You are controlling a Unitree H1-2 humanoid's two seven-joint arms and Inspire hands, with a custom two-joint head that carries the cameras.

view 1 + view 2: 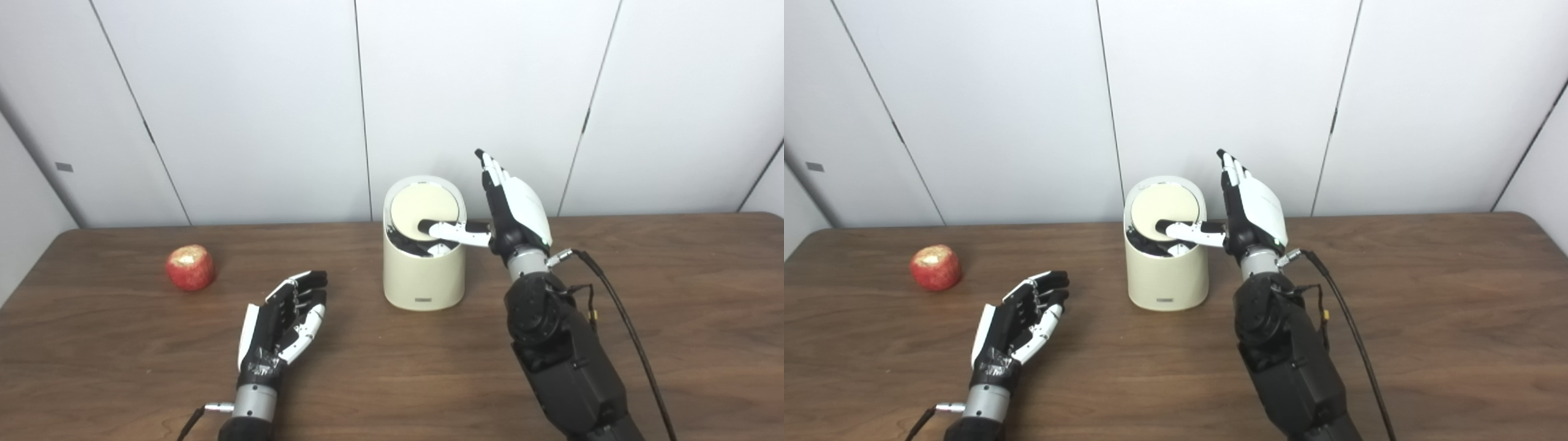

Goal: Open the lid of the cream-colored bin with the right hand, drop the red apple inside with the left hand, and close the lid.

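Brown wooden table [392,380] against white wall panels [245,110], carrying one cream-colored bin [424,278] near the middle, lid [425,214] shut with a dark shiny rim showing around its front, and one red apple [190,267] well apart at far left, nothing lying between apple and bin. Two robot hands: left hand [285,324] low over the table between apple and bin, palm up, fingers curled in, holding nothing and touching neither. Right hand [511,211] just beside the bin's right side, fingers straight up and close together, thumb [450,231] reaching sideways across the rim against the shut lid, gripping nothing.
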